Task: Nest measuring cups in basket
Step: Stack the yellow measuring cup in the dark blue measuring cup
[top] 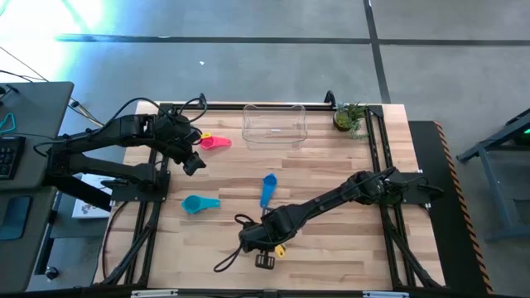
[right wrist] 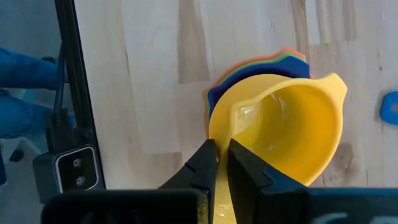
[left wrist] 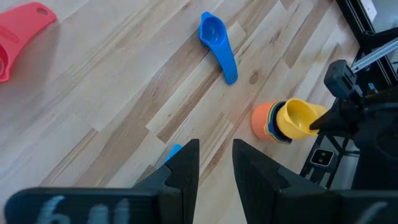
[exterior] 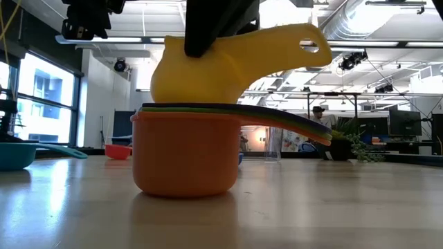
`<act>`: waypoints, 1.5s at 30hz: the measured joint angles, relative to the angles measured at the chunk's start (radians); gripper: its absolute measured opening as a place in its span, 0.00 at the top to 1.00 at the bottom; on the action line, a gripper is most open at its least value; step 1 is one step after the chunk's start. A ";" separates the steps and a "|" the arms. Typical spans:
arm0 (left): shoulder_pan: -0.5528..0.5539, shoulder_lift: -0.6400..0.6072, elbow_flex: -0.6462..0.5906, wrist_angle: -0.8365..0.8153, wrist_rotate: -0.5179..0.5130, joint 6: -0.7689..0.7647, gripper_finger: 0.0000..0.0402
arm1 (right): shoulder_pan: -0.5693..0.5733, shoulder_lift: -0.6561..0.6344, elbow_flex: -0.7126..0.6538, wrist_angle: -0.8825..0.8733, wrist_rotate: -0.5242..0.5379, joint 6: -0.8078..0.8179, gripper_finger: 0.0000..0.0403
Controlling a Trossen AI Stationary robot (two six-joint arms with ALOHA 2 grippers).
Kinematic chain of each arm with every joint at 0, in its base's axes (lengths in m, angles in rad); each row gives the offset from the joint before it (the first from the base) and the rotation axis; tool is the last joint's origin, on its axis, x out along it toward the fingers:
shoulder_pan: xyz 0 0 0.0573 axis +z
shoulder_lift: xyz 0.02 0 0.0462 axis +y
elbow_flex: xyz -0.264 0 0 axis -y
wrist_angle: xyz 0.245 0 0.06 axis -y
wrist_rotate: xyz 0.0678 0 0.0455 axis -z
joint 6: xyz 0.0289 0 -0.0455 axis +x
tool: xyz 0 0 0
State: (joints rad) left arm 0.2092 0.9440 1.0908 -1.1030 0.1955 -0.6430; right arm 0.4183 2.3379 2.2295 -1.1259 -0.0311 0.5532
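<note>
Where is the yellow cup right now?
The yellow cup sits tilted on the orange cup stack, near the table's front edge, pinched by the right gripper.

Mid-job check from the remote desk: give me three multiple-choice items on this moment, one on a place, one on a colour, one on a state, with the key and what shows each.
1. Where is the blue cup?
A. in the basket
B. loose on the table, mid-board
C. in the left gripper

2. What colour is the cup held by the right gripper?
A. yellow
B. pink
C. teal

3. What is in the basket?
A. the nested stack
B. one pink cup
C. no cups

Key:
1 B, the high view shows it lying alone on the table between the arms.
2 A, the right wrist view shows the fingers pinching the yellow cup over the orange cup's stack.
3 C, the high view shows only clear walls; the pink cup lies outside it.
</note>
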 joint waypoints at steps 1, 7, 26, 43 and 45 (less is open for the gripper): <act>0.000 0.000 0.000 0.000 0.000 0.000 0.78 | 0.000 0.000 0.000 0.000 -0.003 0.007 0.94; 0.000 0.000 0.000 0.000 0.000 0.000 0.78 | 0.000 0.000 0.000 -0.006 0.024 0.026 0.84; 0.000 0.000 0.000 0.000 0.006 -0.002 0.78 | 0.009 -0.008 0.000 -0.018 -0.096 0.138 0.71; 0.000 0.000 0.000 -0.001 0.008 0.054 0.78 | 0.121 0.016 0.002 0.150 -0.068 0.593 0.71; 0.000 0.000 0.000 0.000 0.008 0.067 0.78 | 0.124 0.036 0.000 0.151 -0.066 0.642 0.71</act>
State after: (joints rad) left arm 0.2090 0.9440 1.0906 -1.1033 0.2039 -0.5759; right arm 0.5425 2.3740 2.2299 -0.9747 -0.0967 1.1948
